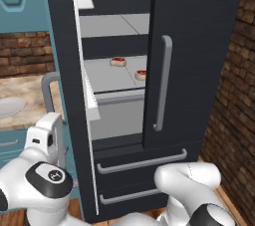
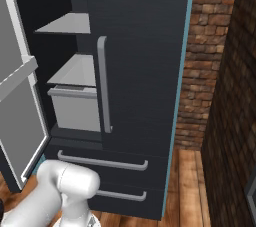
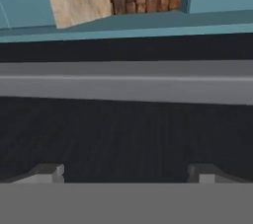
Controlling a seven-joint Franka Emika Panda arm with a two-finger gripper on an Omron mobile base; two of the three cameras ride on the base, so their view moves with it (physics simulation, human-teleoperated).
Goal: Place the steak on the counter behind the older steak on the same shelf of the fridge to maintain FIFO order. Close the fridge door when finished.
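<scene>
The fridge (image 1: 199, 46) stands with its left door (image 1: 64, 46) swung open and its right door shut. On the light-grey shelf (image 1: 104, 80) above the box drawer lie two small red steaks. The steak (image 1: 118, 61) sits farther back and left. The older steak (image 1: 141, 75) lies nearer the front, partly behind the right door's edge. My white hand (image 1: 44, 138) is on the outer side of the open door, below its grey bar handle (image 1: 48, 88). In the hand view that handle (image 3: 126, 85) runs across the dark door face, and my gripper (image 3: 126, 176) is open and empty.
The marbled counter (image 1: 30, 88) to the left carries a white plate (image 1: 7, 105). The open door's pale inner panel (image 2: 15, 101) fills the left of the right base view. Two bottom drawers (image 1: 142, 163) have horizontal handles. A brick wall (image 1: 234, 100) stands at the right.
</scene>
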